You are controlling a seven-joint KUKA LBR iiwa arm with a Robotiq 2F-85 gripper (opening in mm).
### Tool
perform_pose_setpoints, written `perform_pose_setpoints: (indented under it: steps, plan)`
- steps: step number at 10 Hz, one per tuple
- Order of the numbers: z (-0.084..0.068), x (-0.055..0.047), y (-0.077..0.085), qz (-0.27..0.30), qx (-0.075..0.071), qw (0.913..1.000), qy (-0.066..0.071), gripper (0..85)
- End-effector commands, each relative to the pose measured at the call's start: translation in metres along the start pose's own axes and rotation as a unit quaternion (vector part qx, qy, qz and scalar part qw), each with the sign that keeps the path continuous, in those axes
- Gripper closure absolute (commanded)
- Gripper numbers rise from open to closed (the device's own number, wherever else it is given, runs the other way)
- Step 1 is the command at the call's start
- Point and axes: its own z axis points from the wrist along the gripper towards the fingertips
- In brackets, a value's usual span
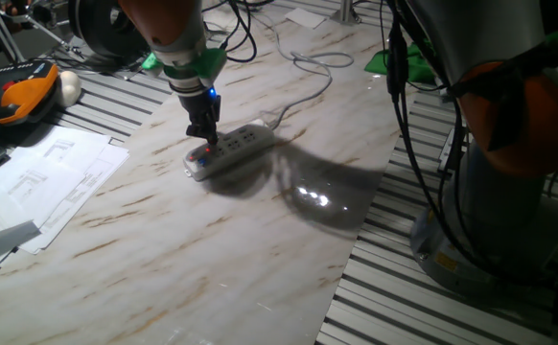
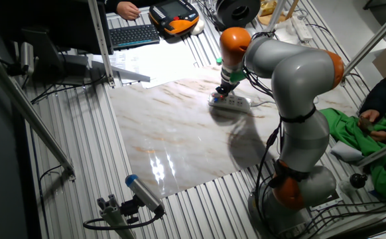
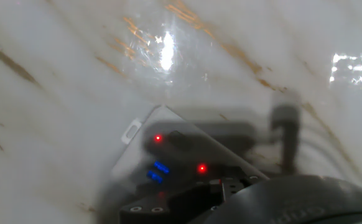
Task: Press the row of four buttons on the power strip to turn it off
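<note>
Gripper (image 1: 203, 140) lowered onto the near end of the power strip (image 1: 233, 147) on the marble table (image 1: 212, 240).

The gripper tip meets the strip's top face at the buttons (image 1: 199, 153), where a reddish spot shows; the fingers are together, holding nothing, and the tip reads as a single dark mass in both fixed views. In the blurred hand view the strip (image 3: 187, 155) lies just below the hand, with two red lights and two blue marks on it, possibly reflections. From the strip's far end a thin pale cable (image 1: 308, 86) runs away across the table. Left of the strip lie white papers (image 1: 39, 182); beyond these, an orange-and-black pendant (image 1: 11, 96). Right of the strip stands the arm's grey base (image 1: 509, 172).
</note>
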Motion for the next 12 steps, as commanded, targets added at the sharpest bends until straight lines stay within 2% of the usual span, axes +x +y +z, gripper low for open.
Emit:
perform_pose_setpoints:
  steps: [1,3,4,6,7,8,10,12]
  plan:
    - [0.003,0.0,0.001,-0.001,0.0,1.0,-0.001,85.0]
    - [0.01,0.002,0.003,-0.001,-0.001,1.0,-0.008,85.0]
    - [0.009,0.002,0.003,0.0,-0.003,1.0,-0.005,85.0]
    - [-0.01,0.003,0.005,0.015,-0.011,0.9998,0.009,85.0]
    - [-0.015,0.004,0.005,0.017,-0.01,0.9998,0.01,85.0]
    - [-0.016,0.005,0.005,0.021,-0.015,0.9996,0.008,85.0]
    - [-0.017,0.006,0.005,0.022,-0.013,0.9997,0.009,85.0]
    - [-0.018,0.008,0.006,0.03,-0.011,0.9994,0.015,85.0]
